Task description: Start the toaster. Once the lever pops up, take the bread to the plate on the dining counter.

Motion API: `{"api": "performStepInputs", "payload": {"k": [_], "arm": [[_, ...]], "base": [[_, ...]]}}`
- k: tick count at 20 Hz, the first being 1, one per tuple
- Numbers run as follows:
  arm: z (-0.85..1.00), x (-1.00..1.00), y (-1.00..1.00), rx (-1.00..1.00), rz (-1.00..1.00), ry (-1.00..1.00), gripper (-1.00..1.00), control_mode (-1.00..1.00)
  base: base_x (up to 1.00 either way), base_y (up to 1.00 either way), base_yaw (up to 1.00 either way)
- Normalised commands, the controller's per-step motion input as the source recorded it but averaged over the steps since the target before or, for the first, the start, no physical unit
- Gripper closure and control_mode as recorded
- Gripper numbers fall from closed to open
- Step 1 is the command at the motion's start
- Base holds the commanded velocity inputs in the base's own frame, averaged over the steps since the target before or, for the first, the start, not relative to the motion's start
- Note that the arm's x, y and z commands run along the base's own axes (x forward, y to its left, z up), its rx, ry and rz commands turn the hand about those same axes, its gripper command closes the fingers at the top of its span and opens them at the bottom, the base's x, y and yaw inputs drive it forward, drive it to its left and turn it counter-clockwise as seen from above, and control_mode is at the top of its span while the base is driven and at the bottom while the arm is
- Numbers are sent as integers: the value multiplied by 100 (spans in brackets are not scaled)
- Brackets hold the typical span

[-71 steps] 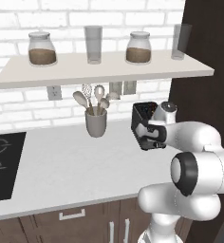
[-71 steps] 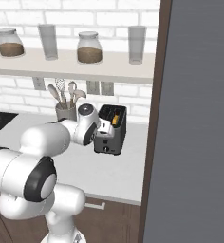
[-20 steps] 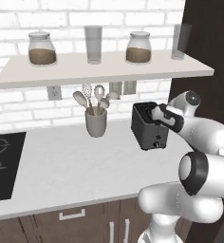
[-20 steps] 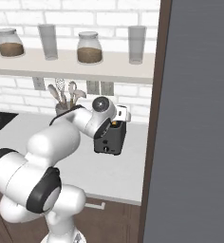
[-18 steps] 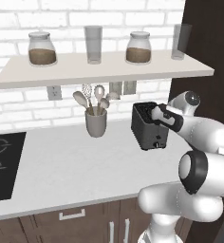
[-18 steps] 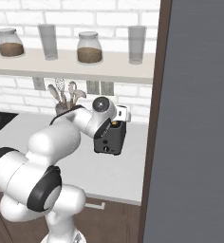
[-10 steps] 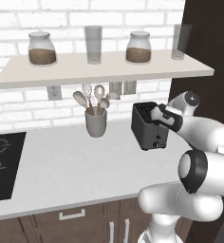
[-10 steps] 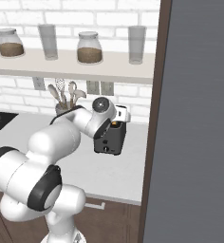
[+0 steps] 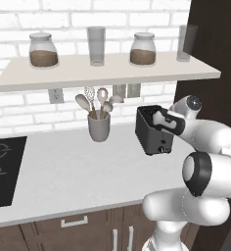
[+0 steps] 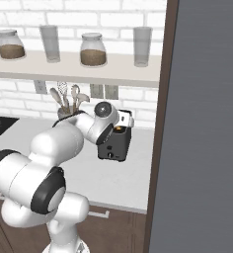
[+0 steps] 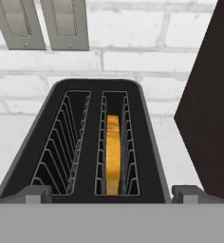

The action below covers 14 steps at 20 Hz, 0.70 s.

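- Nearest, gripper [image 11: 112, 198]: fingers [image 11: 34, 193] spread wide, holding nothing; the tips sit at the toaster's near end, one at each corner, hovering above the top.
- Next, toaster [image 9: 153, 130]: black, upright on the pale worktop [image 9: 68, 171], close to the dark tall cabinet [image 9: 213, 63] on its right.
- Bread [image 11: 113, 154]: yellowish slice standing on edge in the right slot, sunk below the rim; left slot bare.
- Progress, judged: the slice is still in the toaster, so the pick-up and the carry to the plate are both left. Whether the lever is down or already up cannot be told.
- Room: slot wires hug the slice on both sides, so a grasp looks tight; cabinet wall crowds the right; open worktop lies to the left.
- Farther left, utensil cup [image 9: 99, 126]: grey, well apart from the toaster.
- Behind, brick wall with outlet plates [image 11: 40, 23].
- Overhead, shelf [image 9: 107, 71] with jars and glasses, a limit on lifting straight up.
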Motion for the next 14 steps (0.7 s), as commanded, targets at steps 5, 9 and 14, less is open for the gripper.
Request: {"api": "performStepInputs", "payload": {"k": [5, 9, 14], "arm": [[0, 17, -1, 0, 0, 0, -100, -100], [0, 3, -8, 1, 0, 0, -100, -100], [-5, 5, -4, 0, 0, 0, -100, -100]], "base": [[0, 0, 0], [0, 0, 0], [0, 0, 0]]}}
